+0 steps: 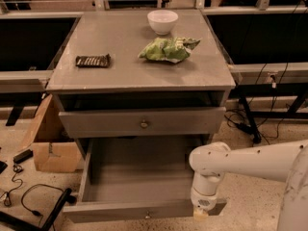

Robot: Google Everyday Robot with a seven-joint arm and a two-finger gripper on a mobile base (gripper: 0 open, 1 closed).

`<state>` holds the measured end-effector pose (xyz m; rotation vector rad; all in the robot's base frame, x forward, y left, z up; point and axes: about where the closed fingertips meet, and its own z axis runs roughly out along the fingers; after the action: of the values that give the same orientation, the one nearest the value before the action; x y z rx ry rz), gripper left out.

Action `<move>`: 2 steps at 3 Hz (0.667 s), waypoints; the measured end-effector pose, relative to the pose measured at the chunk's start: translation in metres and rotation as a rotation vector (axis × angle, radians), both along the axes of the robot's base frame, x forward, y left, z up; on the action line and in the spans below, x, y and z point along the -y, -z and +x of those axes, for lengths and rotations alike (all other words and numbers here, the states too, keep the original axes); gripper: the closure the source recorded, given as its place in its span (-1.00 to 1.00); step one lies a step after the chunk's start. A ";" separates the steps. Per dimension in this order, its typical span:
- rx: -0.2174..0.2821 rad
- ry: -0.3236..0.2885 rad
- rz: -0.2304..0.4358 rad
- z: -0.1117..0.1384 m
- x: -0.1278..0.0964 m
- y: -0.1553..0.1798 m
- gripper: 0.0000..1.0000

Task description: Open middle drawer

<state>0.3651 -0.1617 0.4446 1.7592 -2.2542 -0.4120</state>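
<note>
The middle drawer point(137, 179) stands pulled far out beneath the counter point(120, 73), its inside bare and its front nearest the camera. The white arm point(250, 160) reaches in from the right and bends down, so the hand point(201, 214) sits at the right end of that front, fingertips down by its bottom edge. I cannot tell whether the hand is open or closed. Above it, the upper drawer point(106, 123) with a brass knob point(144, 124) sits nearly shut. On the counter are a bowl point(162, 21), a green bag point(167, 49) and a dark bar point(93, 60).
</note>
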 end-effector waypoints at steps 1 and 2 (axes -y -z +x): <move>0.000 0.000 0.000 0.000 0.000 0.000 0.46; 0.000 0.000 0.000 0.000 0.000 0.000 0.00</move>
<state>0.3651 -0.1617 0.4446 1.7591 -2.2541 -0.4120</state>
